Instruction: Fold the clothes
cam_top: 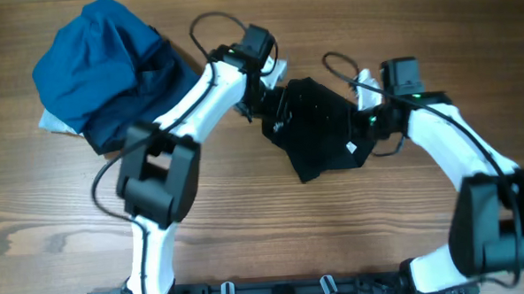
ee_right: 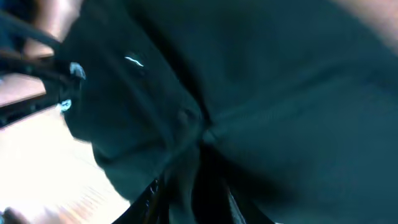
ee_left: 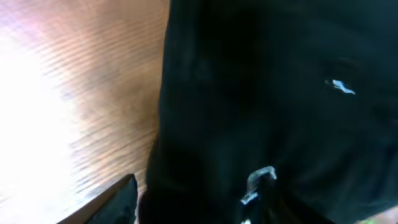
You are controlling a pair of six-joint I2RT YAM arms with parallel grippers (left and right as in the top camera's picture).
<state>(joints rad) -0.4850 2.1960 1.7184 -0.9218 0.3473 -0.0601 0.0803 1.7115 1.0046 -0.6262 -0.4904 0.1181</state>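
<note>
The black shirt (cam_top: 319, 131) lies bunched in the middle of the table, with a small white mark (cam_top: 351, 147) near its right side. My left gripper (cam_top: 262, 107) is at its left edge. In the left wrist view the gripper (ee_left: 189, 202) has black shirt fabric (ee_left: 267, 93) filling the space between its fingers. My right gripper (cam_top: 372, 129) is at the shirt's right edge. In the right wrist view the gripper (ee_right: 193, 205) is closing on a bunch of the shirt (ee_right: 280, 81), and creases run into the jaws.
A bright-blue and navy bundle of garments (cam_top: 99, 70) sits at the far left, on something white (cam_top: 53, 125). Bare wood table (cam_top: 274, 226) lies in front of the shirt. The arm bases stand at the front edge.
</note>
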